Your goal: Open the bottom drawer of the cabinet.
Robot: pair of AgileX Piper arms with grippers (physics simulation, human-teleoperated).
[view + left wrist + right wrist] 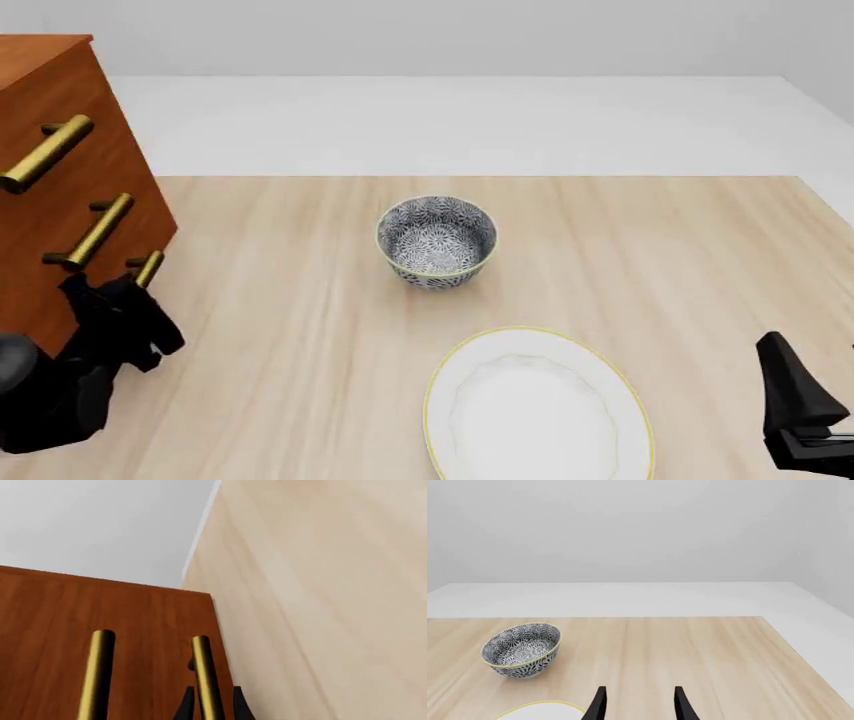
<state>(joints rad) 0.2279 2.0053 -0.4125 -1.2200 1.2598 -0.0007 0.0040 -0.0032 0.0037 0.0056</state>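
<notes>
Two fingers of the left gripper (208, 707) pinch the bottom drawer (60, 300) handle (205, 677) at nine o'clock; the right gripper (638, 705) is spread.

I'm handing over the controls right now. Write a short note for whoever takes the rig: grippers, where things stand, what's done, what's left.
Left gripper: at the cabinet, its fingers either side of the brass handle of the bottom drawer. I cannot tell from these views whether it has closed on the bar.
Right gripper: open, empty, parked at the table's near right, away from the cabinet.
Cabinet stands at the table's far left. The patterned bowl and the white plate sit mid-table, clear of the drawer.
Done: left arm has reached the handle.
Left: confirm the grip, then pull the bottom drawer out; whether it has moved yet is unclear.
</notes>
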